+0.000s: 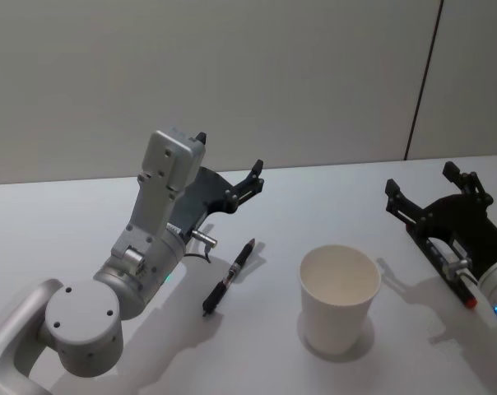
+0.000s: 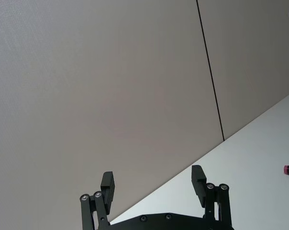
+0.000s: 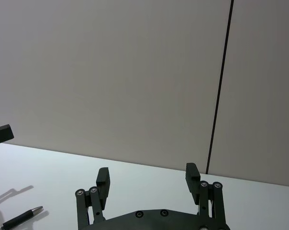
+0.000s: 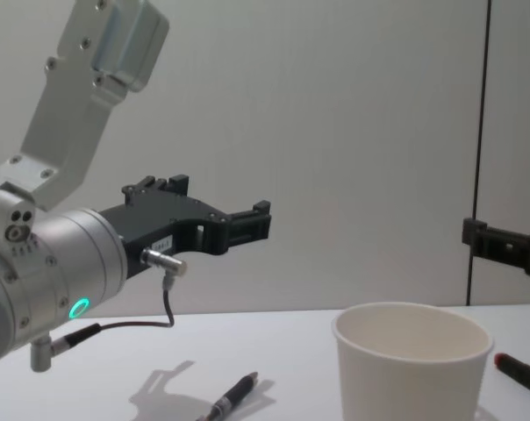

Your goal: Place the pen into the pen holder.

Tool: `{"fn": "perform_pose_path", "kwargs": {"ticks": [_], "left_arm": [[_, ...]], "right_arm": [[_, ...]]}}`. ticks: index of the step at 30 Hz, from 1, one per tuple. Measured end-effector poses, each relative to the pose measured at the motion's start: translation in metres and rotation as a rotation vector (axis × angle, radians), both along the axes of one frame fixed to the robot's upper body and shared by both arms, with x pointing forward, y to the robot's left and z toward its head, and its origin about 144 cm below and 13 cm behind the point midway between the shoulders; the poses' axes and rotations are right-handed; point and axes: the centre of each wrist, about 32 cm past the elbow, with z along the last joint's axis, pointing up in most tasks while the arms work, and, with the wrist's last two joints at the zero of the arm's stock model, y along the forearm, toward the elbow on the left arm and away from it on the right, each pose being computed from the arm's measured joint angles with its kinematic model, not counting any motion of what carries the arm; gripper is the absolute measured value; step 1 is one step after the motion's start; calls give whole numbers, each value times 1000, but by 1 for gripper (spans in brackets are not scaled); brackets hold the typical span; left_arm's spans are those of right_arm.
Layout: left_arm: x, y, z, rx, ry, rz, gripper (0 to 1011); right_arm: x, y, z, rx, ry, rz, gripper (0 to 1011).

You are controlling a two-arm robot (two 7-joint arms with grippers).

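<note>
Hovering above the white table (image 1: 84, 206), the left gripper (image 1: 229, 155) spreads empty jaws. The slim black pen (image 1: 229, 276) lies flat beneath them, not between, left of the white paper cup (image 1: 339, 298). The right gripper (image 1: 421, 179) is open too, well apart.

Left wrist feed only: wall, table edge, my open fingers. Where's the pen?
Observer: The black pen with silver trim lies flat on the white table, untouched, lower than the raised left hand.
Operator: Holder?
Observer: The white paper cup stands upright to the pen's right, apart from it, and looks empty.
Operator: Right arm?
Observer: The right hand sits open beyond the cup on the right, holding nothing.
</note>
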Motion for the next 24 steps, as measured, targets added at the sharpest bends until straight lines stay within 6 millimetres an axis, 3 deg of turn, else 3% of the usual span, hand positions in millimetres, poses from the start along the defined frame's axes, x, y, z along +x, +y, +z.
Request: {"fn": "perform_pose_path", "kwargs": {"ticks": [24], "left_arm": [[0, 0, 0, 0, 0, 0, 1001]], "right_arm": [[0, 0, 0, 0, 0, 0, 1001]]}}
